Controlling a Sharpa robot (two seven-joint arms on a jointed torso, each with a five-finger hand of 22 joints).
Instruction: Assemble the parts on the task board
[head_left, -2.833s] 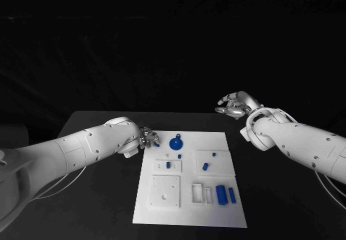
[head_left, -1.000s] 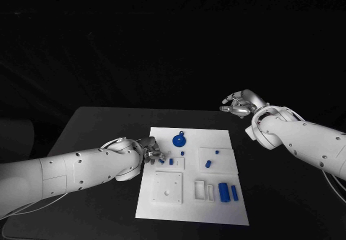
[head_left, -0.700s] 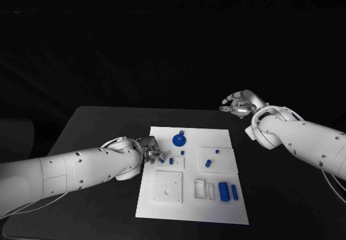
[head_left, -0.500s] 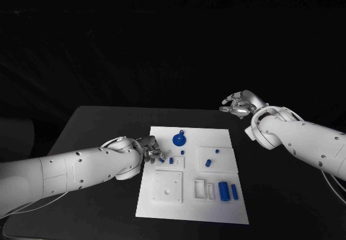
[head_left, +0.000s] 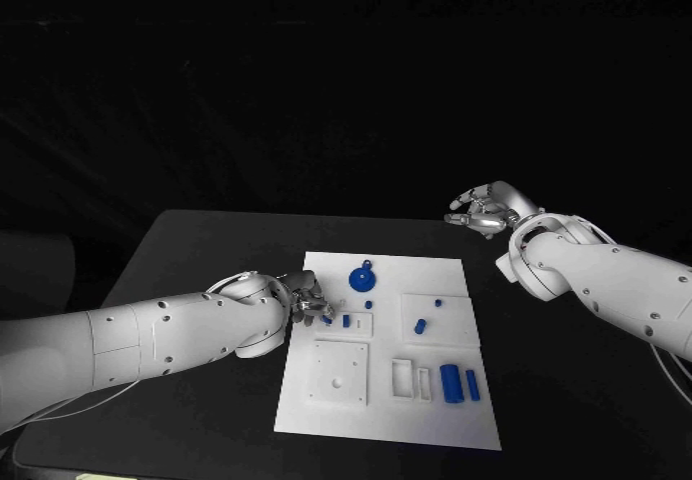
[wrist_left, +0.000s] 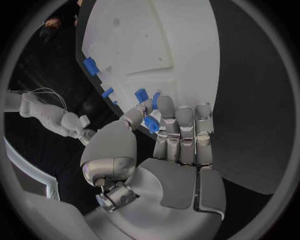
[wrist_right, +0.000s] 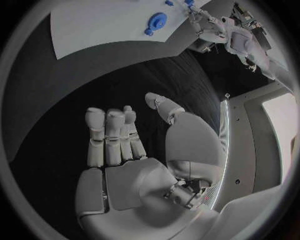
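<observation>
The white task board (head_left: 378, 408) lies mid-table. My left hand (head_left: 304, 296) hovers at its left edge and pinches a small blue part (wrist_left: 150, 124) between thumb and finger, just beside a blue peg (head_left: 343, 320) standing in a small raised plate. A round blue part (head_left: 361, 277) sits near the far edge. Other small blue pieces (head_left: 420, 325) and two blue bars (head_left: 459, 384) sit toward the right. My right hand (head_left: 483, 212) is raised beyond the board's far right corner; its palm (wrist_right: 125, 150) holds nothing, the fingers half bent and the thumb apart.
The black table (head_left: 188, 260) runs wide on both sides of the board. A square white plate with holes (head_left: 336, 372) and narrow slots (head_left: 400, 378) occupy the board's near half. My left arm (head_left: 144, 340) lies over the table's left side.
Since the earliest frame my left hand has carried the blue part along the board's left edge toward me, from beside the round part. Over the last second both hands are nearly still.
</observation>
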